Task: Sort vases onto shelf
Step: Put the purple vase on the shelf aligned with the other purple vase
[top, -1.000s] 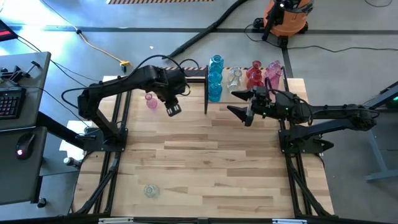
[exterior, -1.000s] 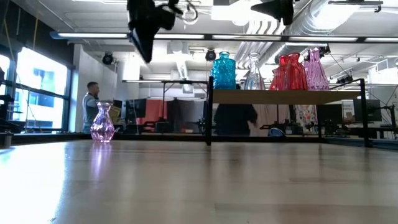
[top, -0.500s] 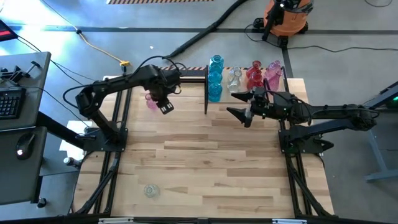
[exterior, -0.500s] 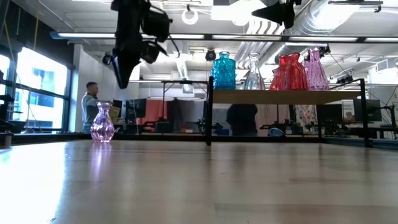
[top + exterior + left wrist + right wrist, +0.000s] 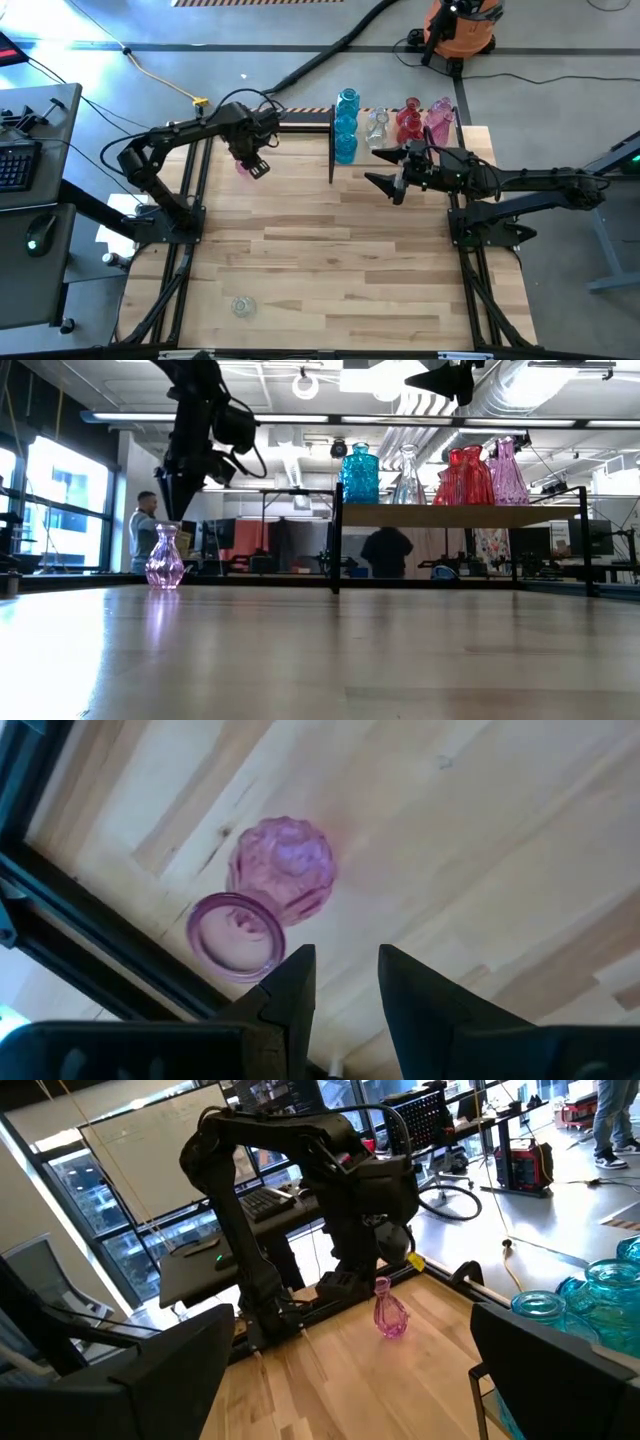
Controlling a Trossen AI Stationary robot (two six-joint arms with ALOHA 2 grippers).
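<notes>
Since a second ago the left jaws (image 5: 257, 168) have swung from mid-table toward the far left edge and now hang just above the pink vase (image 5: 165, 557), slightly parted and empty, apparently lining up on its neck. That vase stands alone on the table (image 5: 330, 260), well apart from the shelf (image 5: 460, 514), where blue, clear, red and pink ones are already grouped. Right jaws (image 5: 385, 172) wait wide open and empty beside the shelf

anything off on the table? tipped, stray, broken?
One stray: a clear vase sits alone near the table's front left, far from the shelf. Whether it is tipped cannot be told. The pink vase stands upright under the left gripper. Nothing looks broken.
</notes>
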